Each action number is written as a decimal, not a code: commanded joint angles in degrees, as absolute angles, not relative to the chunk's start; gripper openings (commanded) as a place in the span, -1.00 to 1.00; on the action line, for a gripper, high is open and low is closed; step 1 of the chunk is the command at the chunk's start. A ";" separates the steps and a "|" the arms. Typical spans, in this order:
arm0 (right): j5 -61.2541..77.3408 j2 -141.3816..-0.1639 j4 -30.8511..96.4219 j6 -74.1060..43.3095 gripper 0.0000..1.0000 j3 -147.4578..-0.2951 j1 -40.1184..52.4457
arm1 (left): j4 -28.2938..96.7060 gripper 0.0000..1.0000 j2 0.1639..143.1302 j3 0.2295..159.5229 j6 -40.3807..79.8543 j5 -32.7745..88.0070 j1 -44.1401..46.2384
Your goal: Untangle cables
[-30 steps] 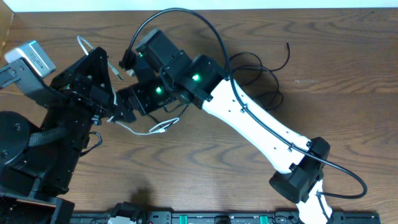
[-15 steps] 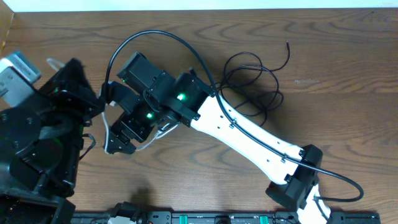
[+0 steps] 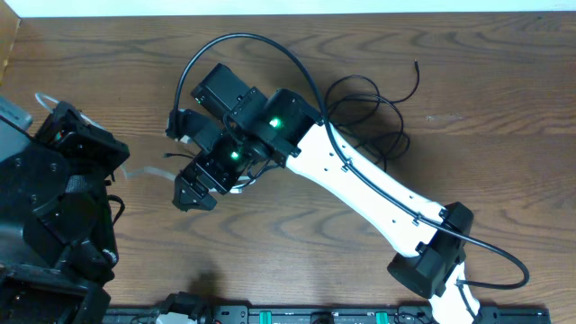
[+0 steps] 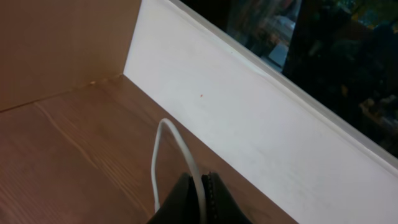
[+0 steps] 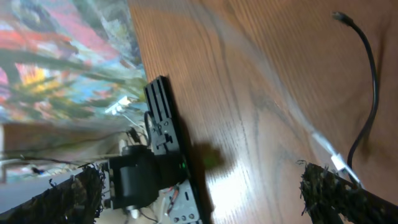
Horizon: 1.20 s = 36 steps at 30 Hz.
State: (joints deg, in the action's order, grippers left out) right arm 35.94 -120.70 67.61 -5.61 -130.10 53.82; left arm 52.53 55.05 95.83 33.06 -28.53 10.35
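My left gripper (image 4: 202, 190) is shut on the short white cable (image 4: 163, 127), which loops up in front of its jaws. In the overhead view the left gripper (image 3: 65, 115) is at the far left, and the white cable (image 3: 135, 171) trails from it as a blurred streak toward the right gripper (image 3: 192, 193). My right gripper (image 5: 199, 177) is open wide and holds nothing. The white cable's plug end (image 5: 336, 163) lies by its right finger. A black cable (image 5: 370, 81) curves past it. The black cables (image 3: 369, 112) lie looped at the table's back middle.
A white board (image 4: 249, 106) and a brown side wall (image 4: 56, 43) close the table's far left corner. A black rail with electronics (image 3: 297, 315) runs along the front edge and also shows in the right wrist view (image 5: 166, 124). The right arm (image 3: 360, 193) crosses the table diagonally.
My left arm has pulled back to the left with the white cable, its plug end still lying under the right arm. My right gripper has swung slightly down, away from the black loops.
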 commanded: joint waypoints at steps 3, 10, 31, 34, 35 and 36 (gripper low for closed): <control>27.16 -121.12 65.45 0.91 0.99 -130.37 56.49 | 52.60 -0.85 55.37 96.68 33.15 -28.99 10.33; 25.54 -121.21 57.28 0.91 0.99 -130.37 57.87 | 52.27 -0.85 55.29 97.71 35.11 -22.09 10.33; 30.37 -124.64 42.48 -0.19 -0.32 -130.32 57.98 | 52.71 -0.85 55.27 100.29 38.44 -21.45 10.33; 30.17 -124.64 42.68 -0.25 -0.97 -130.32 57.82 | 52.73 -0.85 55.27 100.27 38.11 -21.47 10.33; 30.15 -124.57 42.59 -0.73 -0.97 -130.34 57.78 | 52.90 -0.85 55.27 100.27 37.58 -21.56 10.33; 30.13 -124.27 42.35 -1.30 -0.98 -130.37 57.69 | 53.19 -0.85 55.27 100.27 36.62 -21.71 10.31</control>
